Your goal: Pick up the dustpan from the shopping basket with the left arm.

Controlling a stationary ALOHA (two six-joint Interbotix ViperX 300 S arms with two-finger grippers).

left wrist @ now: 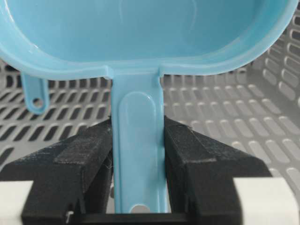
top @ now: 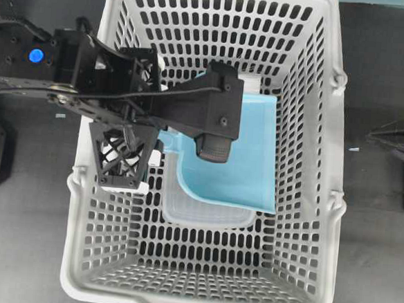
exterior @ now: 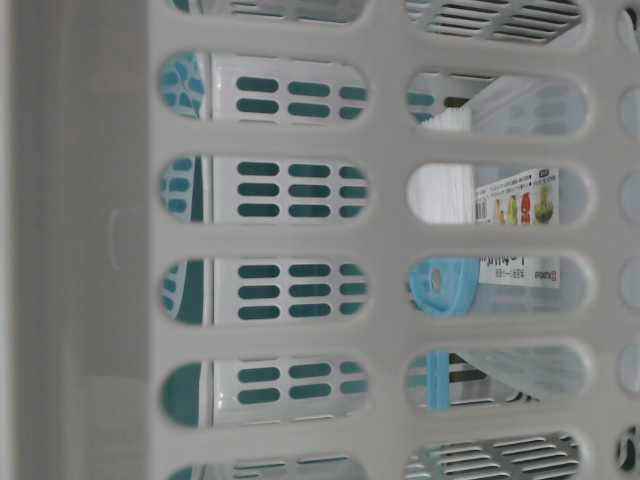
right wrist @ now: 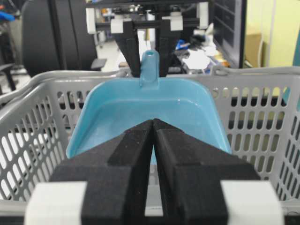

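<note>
The light blue dustpan [top: 246, 158] is tilted inside the grey shopping basket [top: 338, 133], handle end up and toward the left. My left arm [top: 191, 106] reaches into the basket over it. In the left wrist view my left gripper [left wrist: 138, 129] is shut on the dustpan's straight handle [left wrist: 138, 154], with the pan [left wrist: 140, 33] beyond the fingers. The right wrist view shows the same grip [right wrist: 149, 54] from the front, on the dustpan [right wrist: 150, 110]. My right gripper [right wrist: 153, 123] is shut and empty, outside the basket's right wall. The right arm [top: 403, 148] stays at the right edge.
A clear plastic container [top: 205, 211] lies on the basket floor under the dustpan. A small blue loop with a hole [left wrist: 35, 97] hangs beside the pan and shows through the slots [exterior: 440, 285]. The left arm reaches in over the basket's left wall.
</note>
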